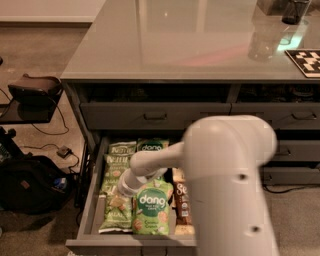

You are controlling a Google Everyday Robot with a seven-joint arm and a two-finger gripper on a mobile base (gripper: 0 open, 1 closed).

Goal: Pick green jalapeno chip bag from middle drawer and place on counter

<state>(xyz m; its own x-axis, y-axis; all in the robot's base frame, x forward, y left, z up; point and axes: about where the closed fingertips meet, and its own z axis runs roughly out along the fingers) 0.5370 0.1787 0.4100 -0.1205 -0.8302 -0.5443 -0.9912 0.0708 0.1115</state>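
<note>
The middle drawer (89, 205) is pulled open below the counter (170, 40). Dull olive-green jalapeno chip bags lie in its left column; the nearest one (115, 214) is at the front left, with more (115, 170) behind it. Brighter green "dang" bags (151, 209) lie in the middle and a brown Sea Salt bag (181, 200) on the right. My white arm reaches down into the drawer. The gripper (130, 185) is low on the front olive bag, and its fingertips show just past the wrist.
A closed upper drawer (155, 116) sits just above the open one, with more closed drawers (295, 150) to the right. A black bag (30, 187), cables and a dark stand (32, 92) are on the floor at left. A checkered marker (306, 61) and a dark cup (295, 10) are on the counter's far right.
</note>
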